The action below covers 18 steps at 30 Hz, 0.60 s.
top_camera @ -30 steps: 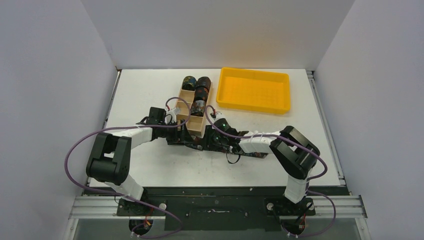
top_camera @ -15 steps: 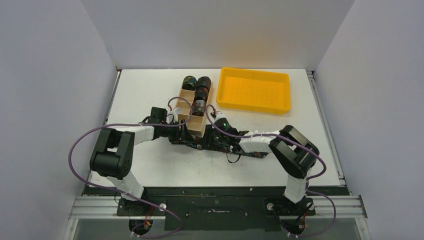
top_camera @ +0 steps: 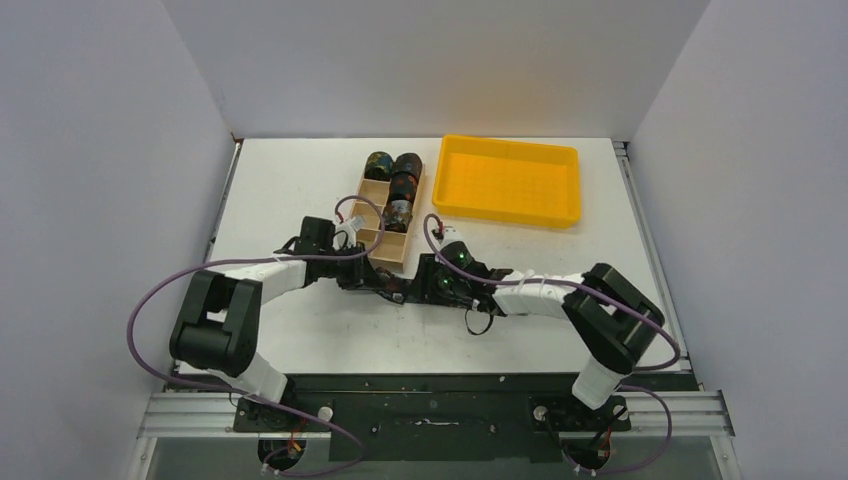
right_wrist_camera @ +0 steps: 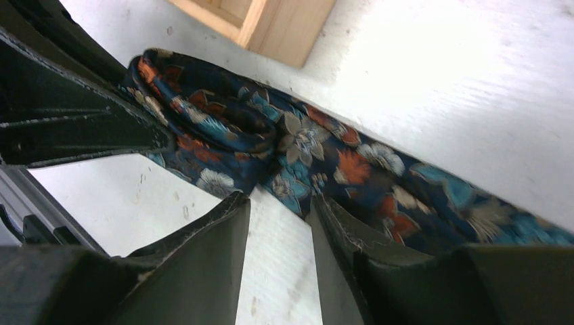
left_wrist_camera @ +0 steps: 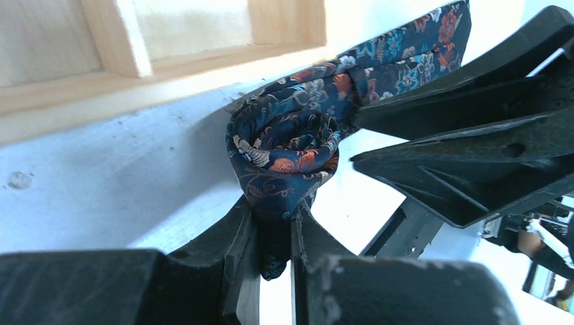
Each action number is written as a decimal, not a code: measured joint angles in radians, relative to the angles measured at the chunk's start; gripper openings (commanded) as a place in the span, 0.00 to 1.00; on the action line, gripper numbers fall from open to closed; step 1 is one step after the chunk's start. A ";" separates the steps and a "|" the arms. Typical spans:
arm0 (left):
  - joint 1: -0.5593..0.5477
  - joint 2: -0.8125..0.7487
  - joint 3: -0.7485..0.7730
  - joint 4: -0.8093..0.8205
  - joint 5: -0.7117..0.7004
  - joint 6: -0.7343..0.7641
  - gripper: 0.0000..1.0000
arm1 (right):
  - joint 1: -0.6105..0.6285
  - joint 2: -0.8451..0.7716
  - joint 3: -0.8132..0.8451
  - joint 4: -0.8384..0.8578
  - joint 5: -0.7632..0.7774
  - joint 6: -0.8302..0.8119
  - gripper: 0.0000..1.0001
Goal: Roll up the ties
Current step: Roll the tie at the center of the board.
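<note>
One half-rolled tie (left_wrist_camera: pixel 284 145) lies beside the wooden box (left_wrist_camera: pixel 169 47); left claw (left_wrist_camera: pixel 274 227) pinches its coil, right claw (right_wrist_camera: pixel 277 217) stands spread.

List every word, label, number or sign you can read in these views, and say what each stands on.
None: no text can be read in any view.
The tie carries only a floral print; the wooden box, the yellow tray and the table bear no lettering or labels.

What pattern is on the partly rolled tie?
The tie is dark navy with blue, orange and cream flowers, clearest in the left wrist view.
</note>
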<state>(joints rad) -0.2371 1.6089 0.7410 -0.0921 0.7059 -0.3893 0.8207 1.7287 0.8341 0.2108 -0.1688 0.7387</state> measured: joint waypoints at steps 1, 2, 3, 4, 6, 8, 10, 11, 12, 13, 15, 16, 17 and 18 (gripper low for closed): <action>-0.009 -0.023 -0.001 -0.018 -0.017 0.001 0.00 | 0.003 -0.036 -0.021 -0.010 0.013 -0.002 0.40; -0.019 -0.047 -0.001 -0.035 -0.035 0.003 0.00 | 0.005 -0.076 -0.045 -0.021 0.031 -0.005 0.40; -0.030 -0.073 -0.001 -0.053 -0.055 0.005 0.00 | 0.006 -0.121 -0.068 -0.033 0.053 -0.011 0.40; -0.042 -0.100 -0.001 -0.074 -0.078 0.007 0.00 | 0.006 -0.166 -0.091 -0.043 0.079 -0.019 0.40; -0.069 -0.152 -0.001 -0.118 -0.129 0.009 0.00 | 0.007 -0.256 -0.136 -0.061 0.138 -0.033 0.40; -0.095 -0.190 -0.001 -0.155 -0.172 0.008 0.00 | 0.006 -0.324 -0.171 -0.071 0.194 -0.047 0.38; -0.122 -0.219 -0.002 -0.185 -0.218 0.001 0.00 | 0.006 -0.359 -0.196 -0.080 0.251 -0.058 0.38; -0.136 -0.232 -0.005 -0.194 -0.242 -0.006 0.00 | 0.005 -0.362 -0.206 -0.084 0.272 -0.063 0.37; -0.148 -0.245 -0.011 -0.201 -0.267 -0.018 0.00 | 0.005 -0.362 -0.217 -0.087 0.289 -0.066 0.37; -0.163 -0.259 -0.017 -0.215 -0.303 -0.033 0.00 | 0.005 -0.362 -0.230 -0.092 0.302 -0.069 0.37; -0.182 -0.278 -0.019 -0.247 -0.365 -0.059 0.00 | 0.005 -0.362 -0.262 -0.106 0.323 -0.069 0.37; -0.192 -0.288 -0.019 -0.267 -0.413 -0.077 0.00 | 0.006 -0.362 -0.275 -0.115 0.330 -0.069 0.37; -0.198 -0.294 -0.018 -0.284 -0.443 -0.086 0.00 | 0.006 -0.363 -0.286 -0.119 0.338 -0.069 0.37; -0.208 -0.300 -0.014 -0.315 -0.496 -0.102 0.00 | 0.008 -0.365 -0.298 -0.124 0.346 -0.068 0.37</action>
<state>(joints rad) -0.4450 1.3090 0.7269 -0.4072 0.2104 -0.4915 0.8291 1.3636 0.5365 0.0872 0.1768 0.6704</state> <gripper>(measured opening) 0.154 0.373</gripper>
